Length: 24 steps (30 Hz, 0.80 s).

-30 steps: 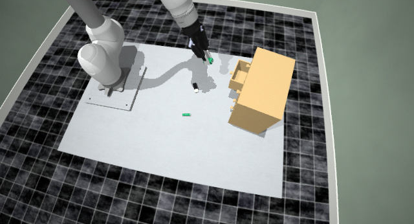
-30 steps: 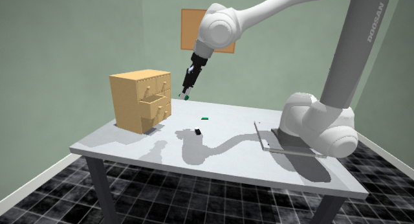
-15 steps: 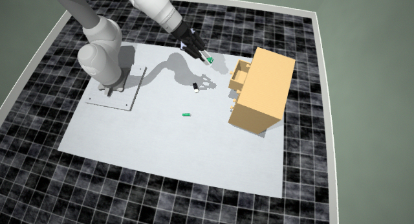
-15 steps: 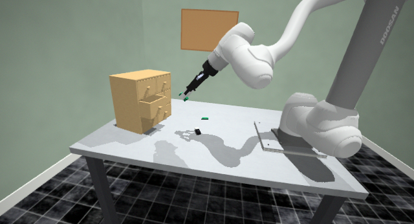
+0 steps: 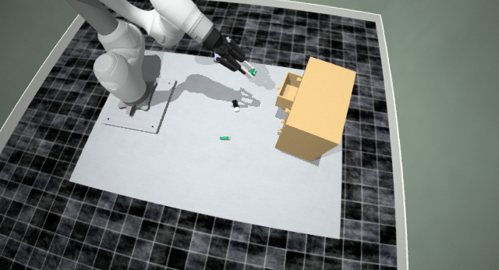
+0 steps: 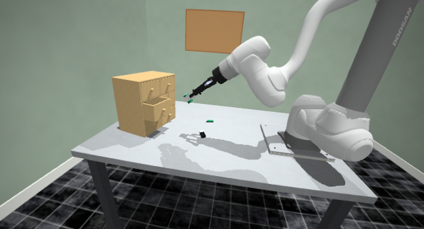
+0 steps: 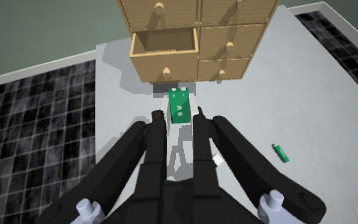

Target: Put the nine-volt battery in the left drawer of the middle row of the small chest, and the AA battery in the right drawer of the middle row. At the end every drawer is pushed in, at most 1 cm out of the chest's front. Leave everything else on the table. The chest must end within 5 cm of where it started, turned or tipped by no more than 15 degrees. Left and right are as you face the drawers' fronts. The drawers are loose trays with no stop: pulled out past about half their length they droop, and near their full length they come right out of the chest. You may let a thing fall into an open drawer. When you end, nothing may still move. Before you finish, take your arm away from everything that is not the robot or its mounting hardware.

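The claw (image 5: 249,68) (image 6: 188,98) (image 7: 179,103) is closed on the green nine-volt battery (image 5: 253,72) (image 6: 190,101) (image 7: 179,106), held above the table (image 5: 195,165) (image 6: 132,156) (image 7: 320,125) and tilted toward the wooden chest (image 5: 323,98) (image 6: 128,103) (image 7: 220,37). In the wrist view, the chest stands at the far side, its left middle drawer (image 5: 284,102) (image 6: 153,113) (image 7: 152,67) pulled out and the right middle drawer (image 7: 217,42) shut. A small black-and-white object (image 5: 235,105) (image 6: 202,134) (image 7: 218,160) lies on the table. Farther right lies the green AA battery (image 5: 224,138) (image 6: 209,121) (image 7: 281,153), on its side.
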### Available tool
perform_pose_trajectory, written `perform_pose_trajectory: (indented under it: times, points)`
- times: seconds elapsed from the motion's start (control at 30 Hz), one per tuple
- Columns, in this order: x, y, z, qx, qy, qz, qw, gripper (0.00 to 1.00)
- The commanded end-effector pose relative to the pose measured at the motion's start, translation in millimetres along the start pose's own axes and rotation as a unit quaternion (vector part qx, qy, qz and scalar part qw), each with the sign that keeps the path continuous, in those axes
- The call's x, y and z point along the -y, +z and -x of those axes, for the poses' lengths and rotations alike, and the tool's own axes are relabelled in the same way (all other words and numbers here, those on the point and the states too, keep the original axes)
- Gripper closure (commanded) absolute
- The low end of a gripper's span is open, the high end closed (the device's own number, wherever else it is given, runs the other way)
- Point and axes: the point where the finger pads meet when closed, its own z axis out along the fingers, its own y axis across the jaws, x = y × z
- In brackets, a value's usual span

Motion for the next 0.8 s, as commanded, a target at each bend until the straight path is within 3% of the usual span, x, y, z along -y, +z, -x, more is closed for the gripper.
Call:
perform_pose_trajectory:
  times: [0.0,0.77]
  points:
    - [-1.4,0.3,1.7,-0.045,0.003,0.010,0.999,0.86]
    - [-1.1,-1.0,6.9,-0.162,0.002,0.010,0.987,0.86]
